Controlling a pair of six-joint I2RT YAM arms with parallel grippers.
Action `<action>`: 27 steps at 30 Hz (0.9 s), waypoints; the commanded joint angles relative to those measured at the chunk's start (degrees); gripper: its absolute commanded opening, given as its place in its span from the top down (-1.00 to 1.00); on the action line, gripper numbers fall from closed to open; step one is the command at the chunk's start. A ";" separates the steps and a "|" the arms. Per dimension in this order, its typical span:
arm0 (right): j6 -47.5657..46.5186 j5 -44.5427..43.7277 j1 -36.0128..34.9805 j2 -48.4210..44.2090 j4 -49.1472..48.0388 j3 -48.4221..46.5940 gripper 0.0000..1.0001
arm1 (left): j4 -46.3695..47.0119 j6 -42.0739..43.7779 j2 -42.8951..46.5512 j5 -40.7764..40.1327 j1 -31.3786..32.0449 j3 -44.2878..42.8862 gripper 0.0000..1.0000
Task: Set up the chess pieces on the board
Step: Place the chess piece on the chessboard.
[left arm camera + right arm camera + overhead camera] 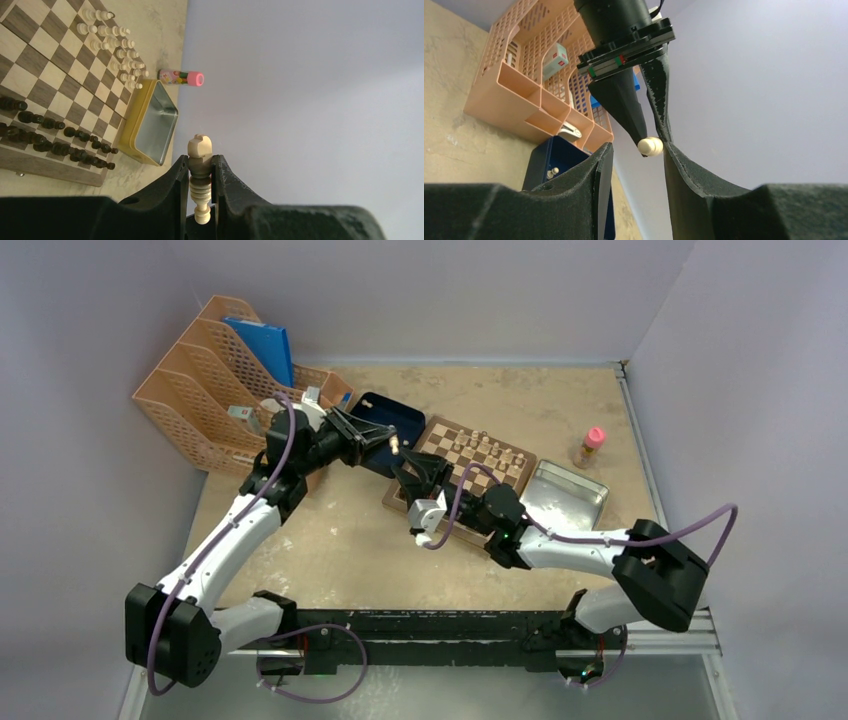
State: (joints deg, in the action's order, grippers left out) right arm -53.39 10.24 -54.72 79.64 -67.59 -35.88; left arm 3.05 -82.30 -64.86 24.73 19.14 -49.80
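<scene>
My left gripper [392, 444] [200, 164] is shut on a light beige chess piece [200, 152], held in the air by its neck with its head sticking out past the fingertips. My right gripper [409, 471] [636, 148] stands open just below it. In the right wrist view the piece [650, 146] sits between the tips of my two right fingers. The board [505, 480] [47, 70] has several beige pieces [490, 451] [117, 50] along its far side. Dark pieces [50, 137] line the near side. Another beige piece [553, 172] lies in the blue tray [544, 157].
The dark blue tray [385, 416] lies left of the board. A yellow-rimmed metal tin [568, 496] [152, 122] sits to its right, with a pink-capped bottle [590, 447] [181, 77] beyond. An orange file rack [225, 380] [519, 85] stands at the back left.
</scene>
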 commanded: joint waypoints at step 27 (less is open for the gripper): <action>-3.03 -6.64 -2.20 4.80 -9.35 -4.64 0.75 | 0.03 -4.04 1.92 0.70 -0.42 -0.50 1.00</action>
State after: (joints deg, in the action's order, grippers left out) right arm -56.58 5.13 -56.58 84.49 -72.75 -37.82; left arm 2.00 -84.88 -64.36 24.86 19.14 -49.80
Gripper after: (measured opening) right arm 0.180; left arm 0.184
